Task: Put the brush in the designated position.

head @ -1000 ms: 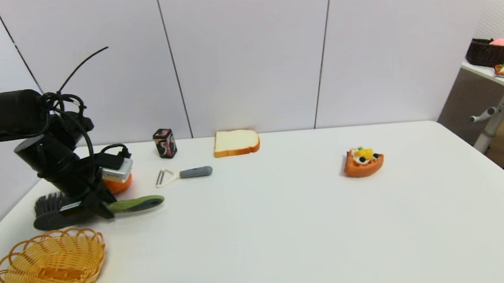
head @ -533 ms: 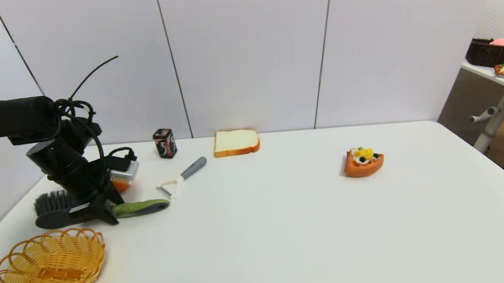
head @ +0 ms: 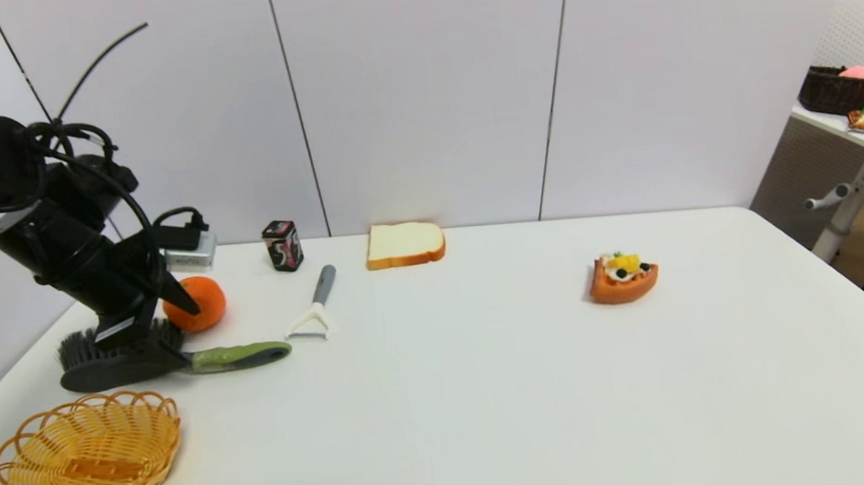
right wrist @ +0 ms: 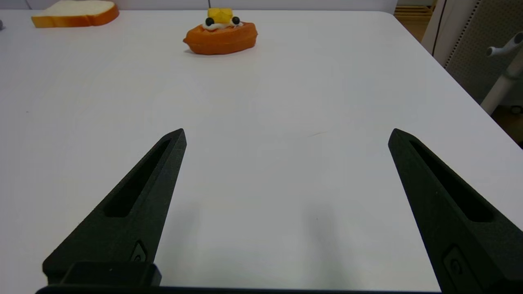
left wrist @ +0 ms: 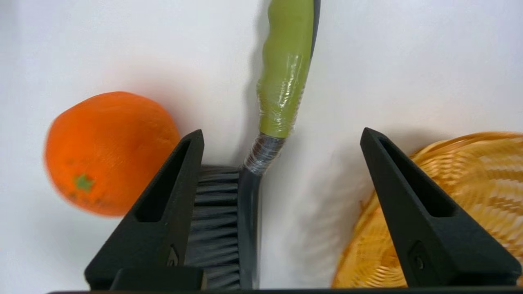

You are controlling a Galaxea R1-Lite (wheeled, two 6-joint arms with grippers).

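Note:
The brush (head: 125, 365) lies flat on the white table at the left, its olive-green handle (head: 240, 356) pointing right. It sits just beyond the wicker basket (head: 82, 455). My left gripper (head: 149, 326) hovers open just above the brush head, holding nothing. In the left wrist view the left gripper (left wrist: 282, 134) straddles the neck of the brush (left wrist: 282, 81), with bristles (left wrist: 214, 220) beside one finger and the basket (left wrist: 482, 163) past the other. My right gripper (right wrist: 286, 134) is open over bare table and does not show in the head view.
An orange (head: 194, 303) rests right behind the brush head. A white peeler with a grey handle (head: 315, 304) lies just beyond the brush handle's tip. Farther back stand a small black tin (head: 283, 245) and a bread slice (head: 404, 244); a waffle cake (head: 624, 277) sits to the right.
My left gripper let go of the brush and rose up, uncovering the orange. The peeler swung round so its handle now points to the wall.

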